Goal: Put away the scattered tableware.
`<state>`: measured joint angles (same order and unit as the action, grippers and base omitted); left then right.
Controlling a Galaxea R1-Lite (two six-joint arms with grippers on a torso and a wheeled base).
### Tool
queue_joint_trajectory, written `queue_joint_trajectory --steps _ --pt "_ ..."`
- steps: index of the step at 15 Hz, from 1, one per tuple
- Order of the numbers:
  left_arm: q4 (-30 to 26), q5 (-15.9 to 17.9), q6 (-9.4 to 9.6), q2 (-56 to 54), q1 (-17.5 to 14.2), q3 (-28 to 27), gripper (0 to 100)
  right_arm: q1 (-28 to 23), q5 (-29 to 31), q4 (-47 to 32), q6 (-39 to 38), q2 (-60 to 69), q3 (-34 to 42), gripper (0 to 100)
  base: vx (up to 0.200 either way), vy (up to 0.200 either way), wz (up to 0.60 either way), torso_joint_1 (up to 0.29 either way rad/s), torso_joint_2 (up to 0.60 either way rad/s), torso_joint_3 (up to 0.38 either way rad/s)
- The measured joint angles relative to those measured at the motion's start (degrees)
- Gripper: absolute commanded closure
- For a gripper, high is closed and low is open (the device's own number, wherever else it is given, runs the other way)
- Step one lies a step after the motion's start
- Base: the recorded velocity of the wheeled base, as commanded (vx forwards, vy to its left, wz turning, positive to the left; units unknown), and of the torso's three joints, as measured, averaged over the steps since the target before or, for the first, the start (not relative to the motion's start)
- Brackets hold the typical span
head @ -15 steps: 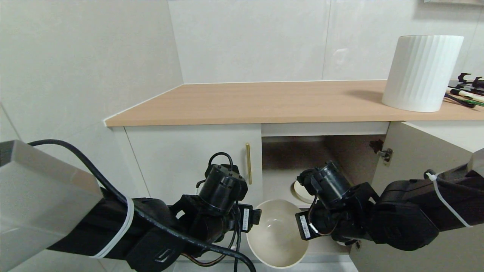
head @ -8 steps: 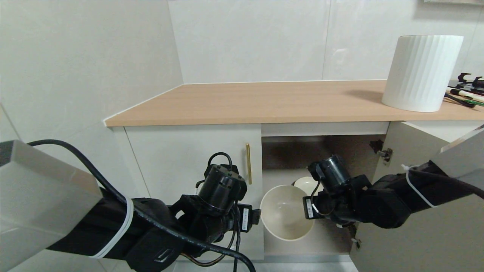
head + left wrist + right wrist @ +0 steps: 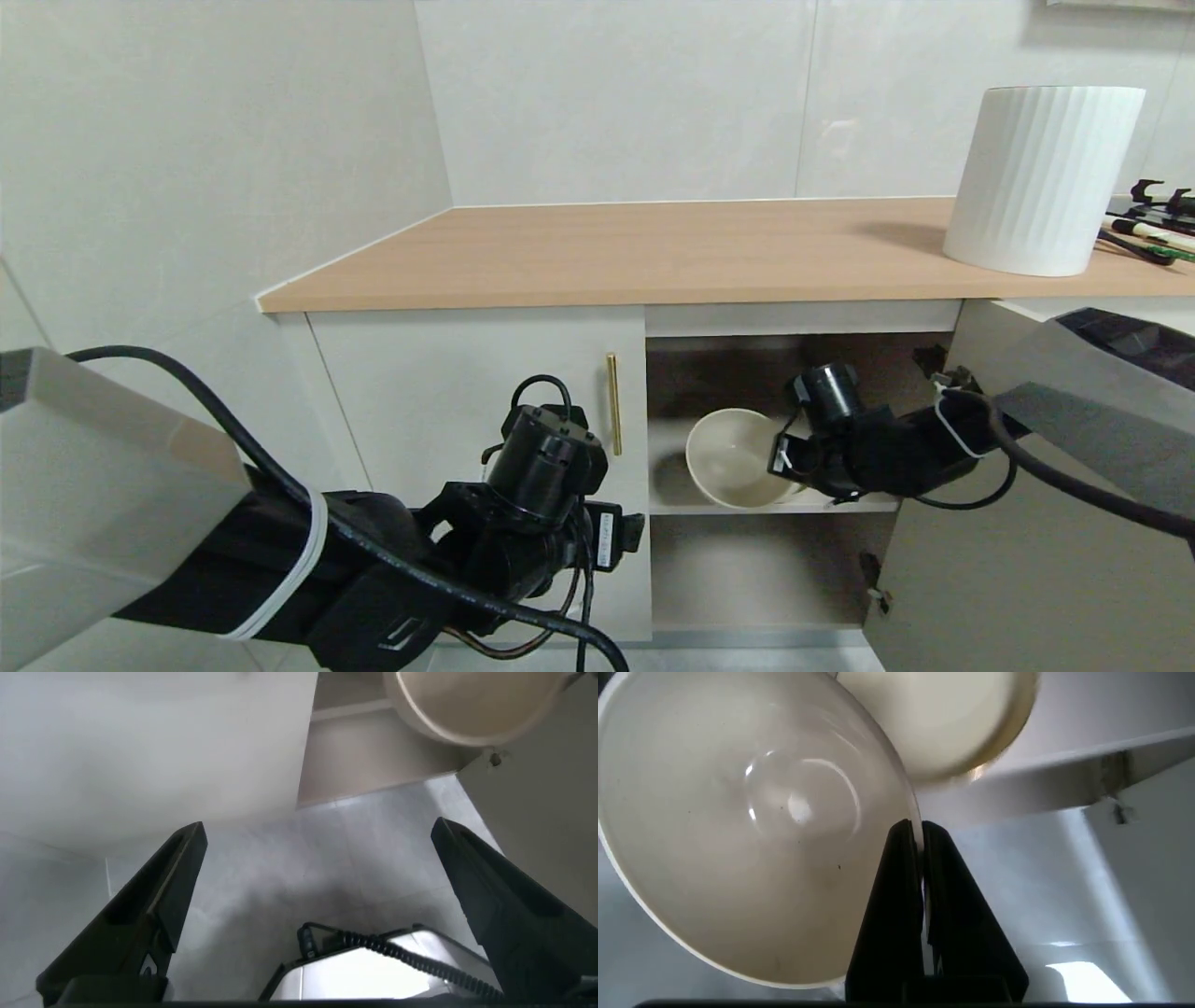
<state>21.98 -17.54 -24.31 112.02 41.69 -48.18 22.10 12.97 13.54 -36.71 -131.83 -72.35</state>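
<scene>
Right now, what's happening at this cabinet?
The right gripper is shut on the rim of a cream bowl, holding it tilted over the shelf inside the open cabinet, beside a smaller cream dish on that shelf. The left gripper is open and empty, low in front of the closed door.

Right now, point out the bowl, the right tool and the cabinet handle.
bowl [image 3: 733, 457], head view, inner wall.
right tool [image 3: 922, 838], right wrist view, midway between fingertips.
cabinet handle [image 3: 613, 404], head view, mid-bar.
</scene>
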Motion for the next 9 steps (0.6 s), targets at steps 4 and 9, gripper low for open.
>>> queue_joint_trajectory --steps 4,9 --pt "0.00 -0.02 0.09 0.05 -0.02 0.09 0 -3.91 4.07 -0.06 -2.43 -4.89 -5.77 100 0.000 0.000 0.00 0.000 0.00 0.000" --pt "0.00 0.00 0.09 0.11 0.00 0.11 0 -5.92 4.77 -0.13 -2.49 -8.02 -9.13 100 0.000 0.000 0.00 0.000 0.00 0.000"
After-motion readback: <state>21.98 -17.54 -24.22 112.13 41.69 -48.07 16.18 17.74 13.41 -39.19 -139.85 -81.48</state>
